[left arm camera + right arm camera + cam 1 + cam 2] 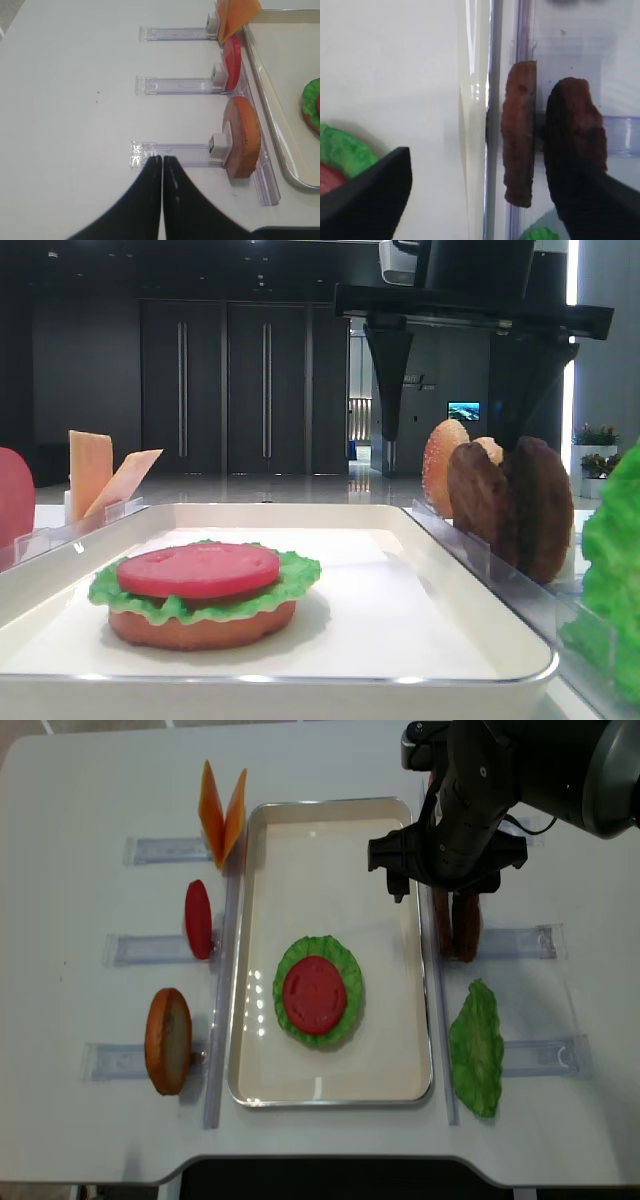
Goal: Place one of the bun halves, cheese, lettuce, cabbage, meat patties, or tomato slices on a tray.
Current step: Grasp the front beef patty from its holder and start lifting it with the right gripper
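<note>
- Right wrist view puts you over the long right rim of the tray point(475, 100), with the right tool point(485, 195) spread wide: one finger hangs over the tray floor, the other lies against the farther of the two meat patties point(519, 135) standing on edge in the clear rack point(620, 135). Nothing is clamped yet.
- The half-built burger sits in the middle of the tray: bun half point(200, 625) at the bottom, lettuce point(205, 585) on it, tomato slice point(198, 570) on top. A patty looks like the next layer.
- To do this step well, shift the tool toward the right edge of the surface so both fingers straddle one patty only. As it stands, the tray rim lies between them, and closing would pinch the rim.
- Grip the disc across its flat faces, low enough that it won't pivot, then lift straight up out of the slot before swinging over the tray.
- In the overhead view the right arm point(480, 790) reaches in from the far right corner of the surface, its wrist pointing down over the rack beside the tray.
- The left tool point(162, 165) has its fingers pressed together, holding nothing, and points at the outer end of the near-left rack, which holds a spare bun half point(244, 137).
</note>
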Available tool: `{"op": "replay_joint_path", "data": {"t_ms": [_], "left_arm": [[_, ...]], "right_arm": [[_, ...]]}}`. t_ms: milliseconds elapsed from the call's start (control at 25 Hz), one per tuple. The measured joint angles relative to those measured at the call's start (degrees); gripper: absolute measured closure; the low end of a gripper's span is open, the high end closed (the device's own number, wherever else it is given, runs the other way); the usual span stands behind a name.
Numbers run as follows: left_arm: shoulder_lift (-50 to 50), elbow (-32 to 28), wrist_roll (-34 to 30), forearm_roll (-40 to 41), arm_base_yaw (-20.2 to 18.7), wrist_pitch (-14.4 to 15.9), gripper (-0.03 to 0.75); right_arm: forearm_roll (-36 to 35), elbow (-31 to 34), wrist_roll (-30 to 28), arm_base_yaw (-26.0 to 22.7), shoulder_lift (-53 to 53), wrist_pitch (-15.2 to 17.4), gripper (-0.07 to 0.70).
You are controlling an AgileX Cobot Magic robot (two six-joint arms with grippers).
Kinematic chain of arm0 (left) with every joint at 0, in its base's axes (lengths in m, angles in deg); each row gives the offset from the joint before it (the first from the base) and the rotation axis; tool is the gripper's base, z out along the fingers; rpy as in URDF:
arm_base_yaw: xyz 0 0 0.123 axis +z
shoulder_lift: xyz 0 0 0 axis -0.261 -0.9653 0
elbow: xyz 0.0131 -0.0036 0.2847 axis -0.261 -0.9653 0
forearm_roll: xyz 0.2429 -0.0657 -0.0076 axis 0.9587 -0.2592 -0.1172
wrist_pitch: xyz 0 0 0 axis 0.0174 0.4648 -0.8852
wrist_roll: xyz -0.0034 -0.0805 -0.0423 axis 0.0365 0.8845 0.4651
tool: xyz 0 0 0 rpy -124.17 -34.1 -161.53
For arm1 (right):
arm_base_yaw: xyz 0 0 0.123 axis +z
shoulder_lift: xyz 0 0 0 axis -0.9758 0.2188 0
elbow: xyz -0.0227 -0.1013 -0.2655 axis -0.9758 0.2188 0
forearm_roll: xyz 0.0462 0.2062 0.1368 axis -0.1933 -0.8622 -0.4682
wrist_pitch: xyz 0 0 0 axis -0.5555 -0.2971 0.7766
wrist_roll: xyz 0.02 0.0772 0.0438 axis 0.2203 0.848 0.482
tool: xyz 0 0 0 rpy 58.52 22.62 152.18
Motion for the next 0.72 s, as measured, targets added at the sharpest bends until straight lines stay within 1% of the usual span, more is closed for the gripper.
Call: {"op": "replay_joint_path", "data": {"t_ms": [600,720], "left_arm": [[0.0,0.0,0.0,0.0,0.0,0.0,0.715],[0.0,0.0,0.0,0.0,0.0,0.0,0.715]], "right_arm": [[0.1,0.0,-0.8,0.0,2.4,-0.2,0.092],[1.2,0.0,-0.8,0.0,2.5,-0.2,0.110]]}}
